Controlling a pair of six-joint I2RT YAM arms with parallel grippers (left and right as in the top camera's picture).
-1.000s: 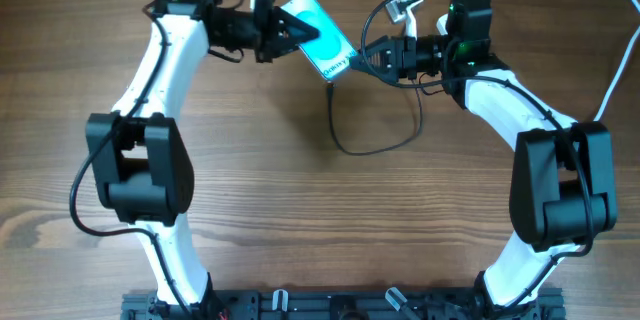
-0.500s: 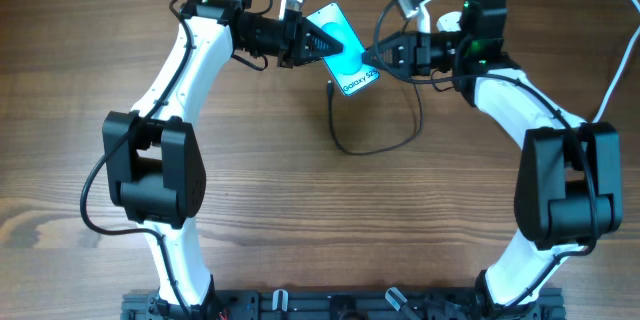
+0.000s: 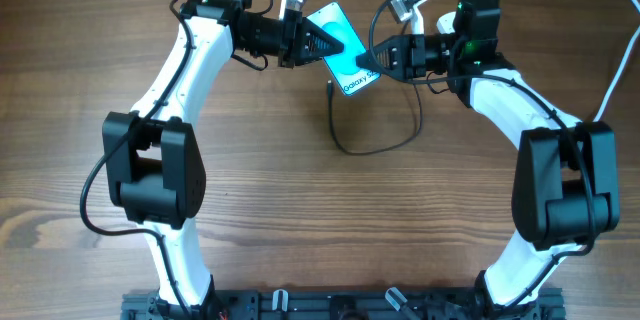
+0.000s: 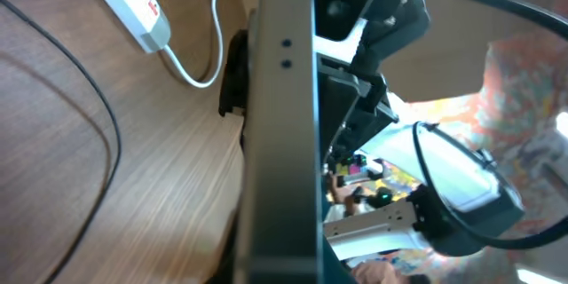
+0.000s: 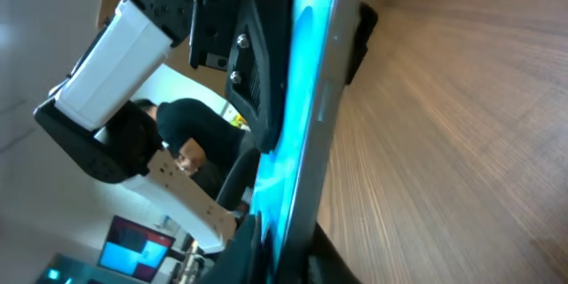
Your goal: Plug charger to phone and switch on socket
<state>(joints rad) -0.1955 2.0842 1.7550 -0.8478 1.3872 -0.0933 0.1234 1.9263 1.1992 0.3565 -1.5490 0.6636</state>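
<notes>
The phone [image 3: 342, 52], screen glowing cyan, is held tilted above the table between both arms. My left gripper [image 3: 310, 40] is shut on its upper left end. My right gripper [image 3: 373, 60] is shut on its lower right edge, fingers on both faces of the phone [image 5: 302, 106]. In the left wrist view the phone [image 4: 284, 124] shows edge-on as a dark slab. The charger [image 3: 372, 146] lies as a loose black loop on the table below, its plug tip [image 3: 330, 85] free just under the phone. The socket [image 4: 133, 0] shows only in the left wrist view, far left.
A thick white cord [image 3: 612, 60] runs along the table's right edge and curves off the socket's end as the same white cord [image 4: 206, 53]. The thin black cable [image 4: 93, 106] crosses the wood near the socket. Bare wooden table [image 3: 320, 220] lies in front.
The left arm has carried the phone to the right. The right gripper has gone from open to shut on the phone's lower right edge.
</notes>
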